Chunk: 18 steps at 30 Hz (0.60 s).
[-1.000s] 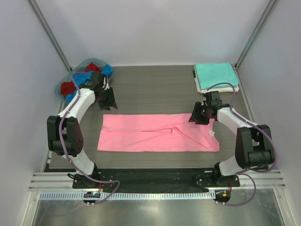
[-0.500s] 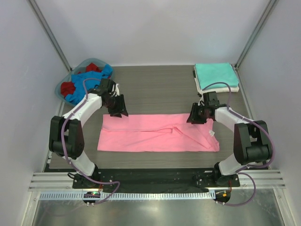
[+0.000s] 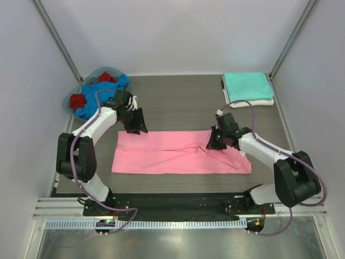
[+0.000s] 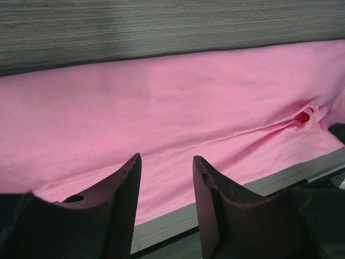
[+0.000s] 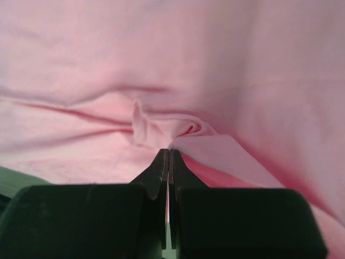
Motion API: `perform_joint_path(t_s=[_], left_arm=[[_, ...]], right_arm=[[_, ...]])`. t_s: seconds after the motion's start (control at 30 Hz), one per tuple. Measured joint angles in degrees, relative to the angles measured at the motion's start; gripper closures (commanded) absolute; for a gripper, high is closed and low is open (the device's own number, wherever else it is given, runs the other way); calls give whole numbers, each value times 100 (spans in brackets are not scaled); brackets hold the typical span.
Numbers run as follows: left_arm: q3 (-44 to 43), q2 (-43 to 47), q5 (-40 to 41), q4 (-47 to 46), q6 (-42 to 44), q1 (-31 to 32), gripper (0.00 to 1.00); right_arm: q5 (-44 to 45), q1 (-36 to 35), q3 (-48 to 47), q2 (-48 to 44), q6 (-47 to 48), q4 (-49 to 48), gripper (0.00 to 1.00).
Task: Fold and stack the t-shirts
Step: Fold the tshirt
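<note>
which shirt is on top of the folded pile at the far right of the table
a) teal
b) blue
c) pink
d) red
a: the top view shows the folded teal t-shirt lying on top of the white t-shirt, of which only the near and left edges show.
</note>
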<state>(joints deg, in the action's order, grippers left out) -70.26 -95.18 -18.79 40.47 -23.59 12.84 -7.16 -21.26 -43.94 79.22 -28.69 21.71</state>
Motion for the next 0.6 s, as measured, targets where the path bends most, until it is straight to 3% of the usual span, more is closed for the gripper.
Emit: perform_joint_path(t_s=[0.13,0.27,0.43,0.6], left_arm=[[0,0,-35,0,-2,7,54],[0,15,-48,4,-17,96,54],[55,162,-85,-85,-208,551,54],[431,422,-358,-682,-820,1416,52]], right_arm=[[315,-632,363,-389,-649,31,83],[584,-758,560,-852,-1191,138,68],[734,-791,562,-1410,-1580,348,67],[1263,-804,557,-1818,-1912,868,68]])
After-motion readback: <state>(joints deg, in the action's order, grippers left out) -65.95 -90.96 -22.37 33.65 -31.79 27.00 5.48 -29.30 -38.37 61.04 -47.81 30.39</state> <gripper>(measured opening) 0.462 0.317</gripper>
